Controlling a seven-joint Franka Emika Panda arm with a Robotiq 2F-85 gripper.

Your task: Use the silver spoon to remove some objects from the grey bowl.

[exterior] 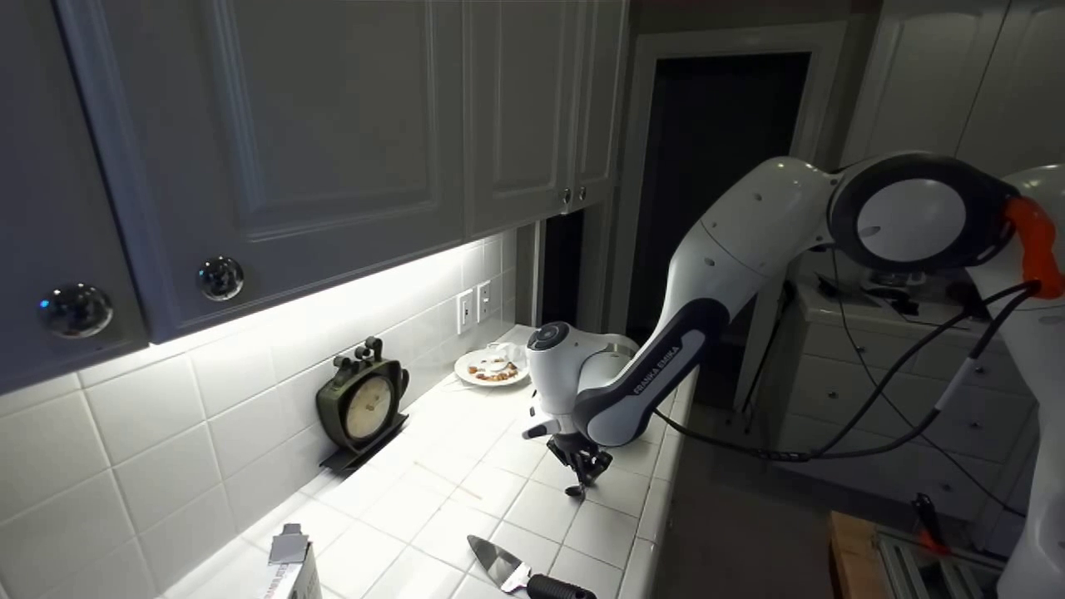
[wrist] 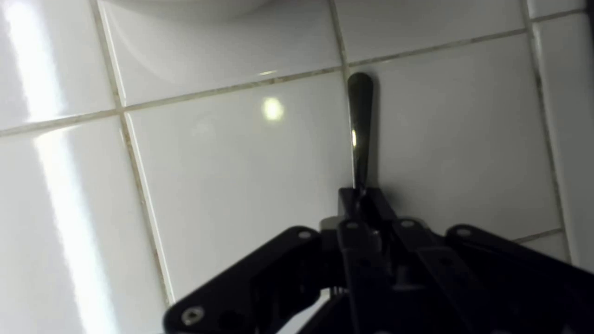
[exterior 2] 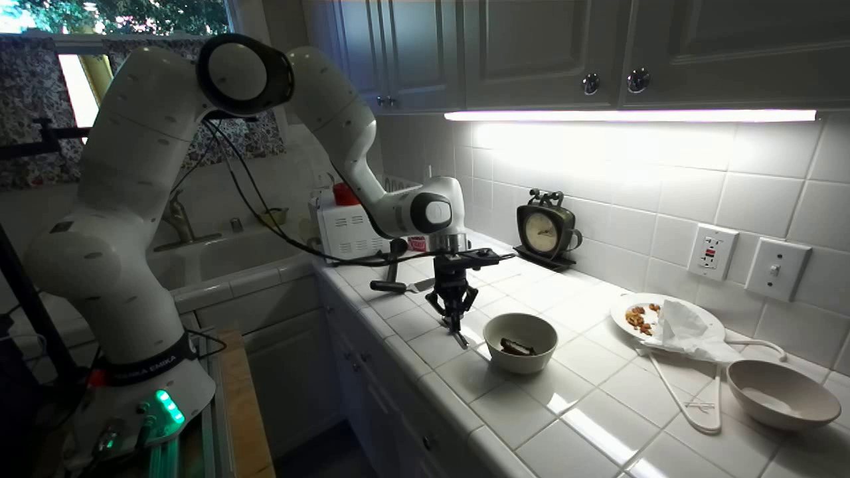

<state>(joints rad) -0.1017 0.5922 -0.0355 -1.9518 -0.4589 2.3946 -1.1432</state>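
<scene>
Black Robotiq gripper [wrist: 364, 197] right of centre and low in the wrist view, clenched on the handle of the silver spoon [wrist: 360, 116], with its end toward the upper middle. Low over the white tiled countertop [wrist: 232, 157]; spoon touching it or not, impossible to tell. Near the spoon's end but apart, below and right of centre in an exterior view: small grey bowl [exterior 2: 524, 365], upright, with dark contents [exterior 2: 516, 347]. Farther right, white plate [exterior 2: 619, 320] with brown bits [exterior 2: 639, 321] and crumpled white paper [exterior 2: 684, 322]; at lower right, wider beige bowl [exterior 2: 807, 385]. Right of centre, at mid-height, dark green clock [exterior 2: 546, 229]. At bottom middle in an exterior view, black-handled cake server [exterior: 516, 576].
</scene>
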